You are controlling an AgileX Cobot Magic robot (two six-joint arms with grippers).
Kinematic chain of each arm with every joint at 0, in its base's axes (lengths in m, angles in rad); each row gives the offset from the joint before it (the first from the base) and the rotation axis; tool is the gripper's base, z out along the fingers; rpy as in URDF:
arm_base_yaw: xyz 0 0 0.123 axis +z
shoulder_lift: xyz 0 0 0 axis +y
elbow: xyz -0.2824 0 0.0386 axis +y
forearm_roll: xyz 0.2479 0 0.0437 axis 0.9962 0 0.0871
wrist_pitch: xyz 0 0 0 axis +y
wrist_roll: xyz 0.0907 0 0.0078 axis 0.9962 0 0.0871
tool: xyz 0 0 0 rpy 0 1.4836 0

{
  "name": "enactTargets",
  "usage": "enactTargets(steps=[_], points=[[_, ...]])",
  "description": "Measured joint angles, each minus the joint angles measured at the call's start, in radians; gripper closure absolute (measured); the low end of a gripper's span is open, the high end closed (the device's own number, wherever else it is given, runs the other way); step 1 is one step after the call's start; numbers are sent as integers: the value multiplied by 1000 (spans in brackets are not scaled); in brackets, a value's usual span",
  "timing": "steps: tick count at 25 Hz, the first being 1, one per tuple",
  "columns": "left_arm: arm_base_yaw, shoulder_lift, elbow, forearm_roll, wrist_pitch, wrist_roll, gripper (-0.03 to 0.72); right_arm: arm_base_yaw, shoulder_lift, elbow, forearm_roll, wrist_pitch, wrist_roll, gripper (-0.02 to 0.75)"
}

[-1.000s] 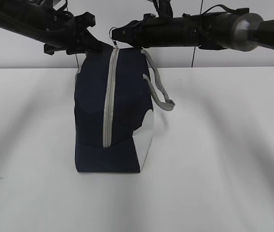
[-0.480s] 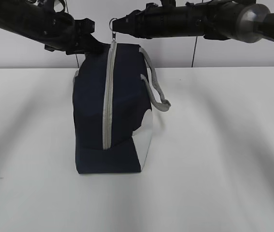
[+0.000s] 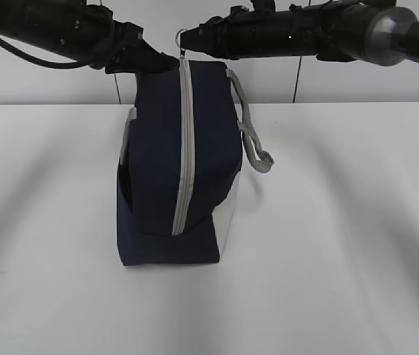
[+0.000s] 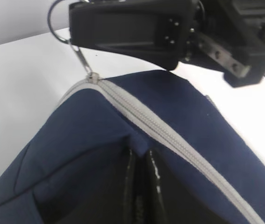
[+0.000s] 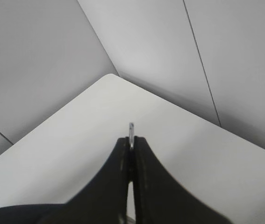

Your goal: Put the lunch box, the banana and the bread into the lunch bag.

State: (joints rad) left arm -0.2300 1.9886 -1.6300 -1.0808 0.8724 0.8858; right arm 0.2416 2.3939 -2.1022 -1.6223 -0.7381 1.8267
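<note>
From the outside camera: the lunch bag (image 3: pixel 176 170) is standing upright on the white worktop (image 3: pixel 342 222), hanging right under both my tools with its grey zipper (image 3: pixel 185 148) running down the face toward the camera. My right tool (image 3: pixel 188 41) comes in from the right and is pinched on the ring pull (image 3: pixel 182 35) at the very top of the zipper. My left tool (image 3: pixel 157 63) comes in from the other side and is clamped on the navy fabric at the top edge, just left of the zipper. A grey strap handle (image 3: pixel 252 137) dangles off the bag's side below my right arm. Zipper looks shut all the way down from here.

Left wrist cam: my left tool (image 4: pixel 141 186) has its fingers squeezed flat on a fold of the navy cloth, basically no gap. Just ahead of it the zipper (image 4: pixel 169 144) runs up to the ring pull (image 4: pixel 57 23), which sits in the tip of my right tool (image 4: pixel 71 21).

Right wrist cam: my right tool (image 5: pixel 131 142) is closed down narrow, with the thin metal edge of the ring pull (image 5: pixel 131 133) poking out between the tips. Beyond it is only worktop (image 5: pixel 76 154) and wall.
</note>
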Motion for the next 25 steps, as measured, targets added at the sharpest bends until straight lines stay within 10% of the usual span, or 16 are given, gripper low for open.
enactTargets(steps=[25], points=[[2, -46, 0, 40, 97, 93, 688, 0, 75, -13, 22, -19, 16, 732]])
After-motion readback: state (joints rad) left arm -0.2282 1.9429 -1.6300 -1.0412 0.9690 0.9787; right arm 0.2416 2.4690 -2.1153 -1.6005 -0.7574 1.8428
